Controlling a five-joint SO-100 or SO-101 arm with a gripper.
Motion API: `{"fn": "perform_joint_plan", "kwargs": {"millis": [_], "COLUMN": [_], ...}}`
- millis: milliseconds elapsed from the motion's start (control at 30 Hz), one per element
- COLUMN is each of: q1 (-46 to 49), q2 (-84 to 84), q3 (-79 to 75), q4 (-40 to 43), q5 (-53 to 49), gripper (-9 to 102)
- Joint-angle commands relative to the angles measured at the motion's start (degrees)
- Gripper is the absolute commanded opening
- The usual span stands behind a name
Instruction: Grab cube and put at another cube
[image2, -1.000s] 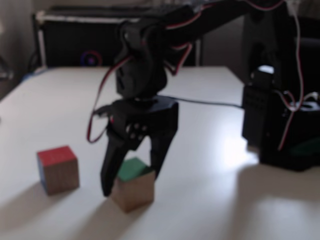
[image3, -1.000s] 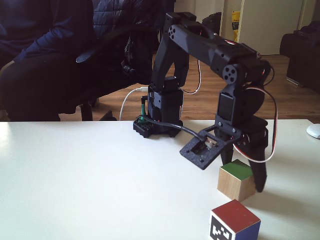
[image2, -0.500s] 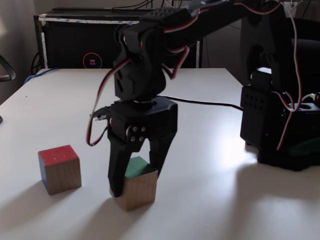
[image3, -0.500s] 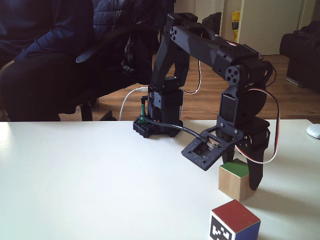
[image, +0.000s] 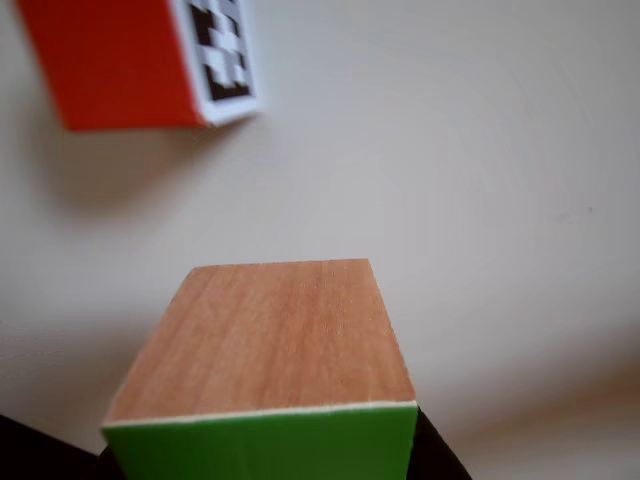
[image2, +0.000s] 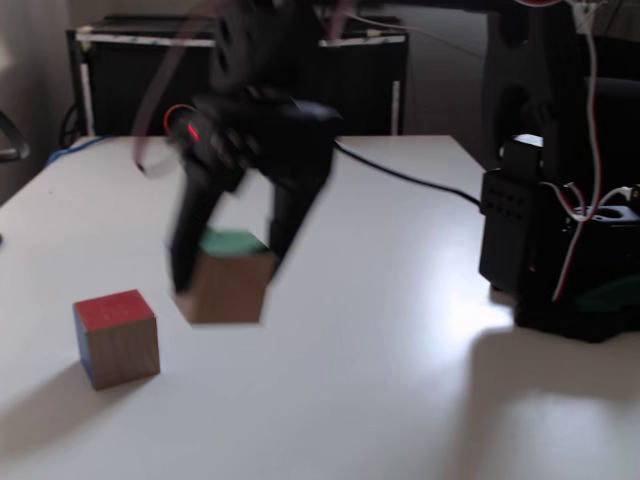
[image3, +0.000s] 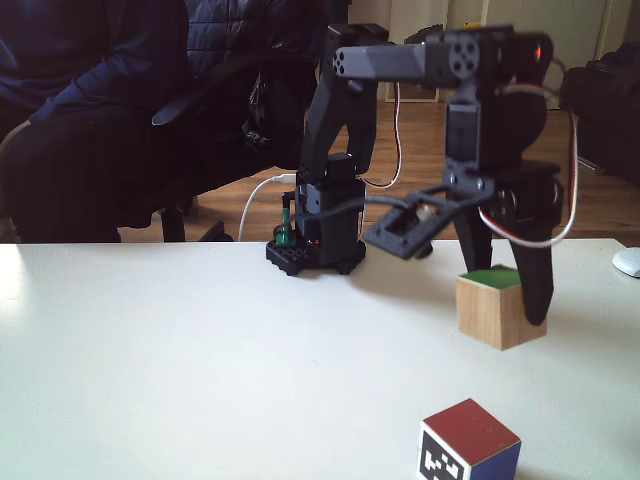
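One black two-finger gripper (image2: 228, 268) on one black robot arm (image3: 440, 62), closed on one wooden cube with light-brown grain faces and one bright green face (image2: 227, 276); the cube hangs clear of the white surface (image2: 380, 400), tilted, green face uppermost, with a finger against either side in both fixed views (image3: 497, 303). In a fixed view the gripper and held cube are motion-blurred. One second cube with a red top face and white-bordered black-and-white marker patterns (image3: 470, 442) rests on the surface, apart from the held cube; in a fixed view it sits to the lower left of it and shows a red top and a wood-toned side (image2: 116, 337). In the other view, the wood-and-green cube (image: 270, 360) fills the lower centre, green face at the bottom edge, and the red cube with its marker face (image: 140, 60) lies at the upper left on the surface (image: 480, 180). One black arm base (image3: 315, 225) stands on the surface, with one white cable (image3: 258, 197) leading off it. One seated person in dark clothing (image3: 90, 110) is behind the surface.
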Motion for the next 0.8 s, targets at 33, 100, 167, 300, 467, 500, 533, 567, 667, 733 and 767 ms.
{"fn": "perform_joint_plan", "kwargs": {"millis": [33,100,167,300,467,500,533,567,667,733,767], "q1": [2.6,3.7,4.5,5.9,7.4,7.7,8.0,8.3,8.8,9.3,9.7], "q2": [-3.7,-5.9,-9.3,-13.8,-22.1,-22.7,-23.3,-23.7,-24.6,-24.9,-25.0], "q3": [-13.4,-17.2,-22.0,-27.5,-40.3,-41.1,-42.1,-42.5,-43.0,-43.2,-43.3], "q4": [3.4,4.0,5.6,6.4,10.9,10.8,10.8,10.8,10.8,10.8,10.8], "q5": [0.7,0.7,0.9,1.4,1.8,1.8,1.8,1.7,1.4,1.1,1.0], "gripper": [10,10,11,11,11,10,10,10,10,10,10]}}
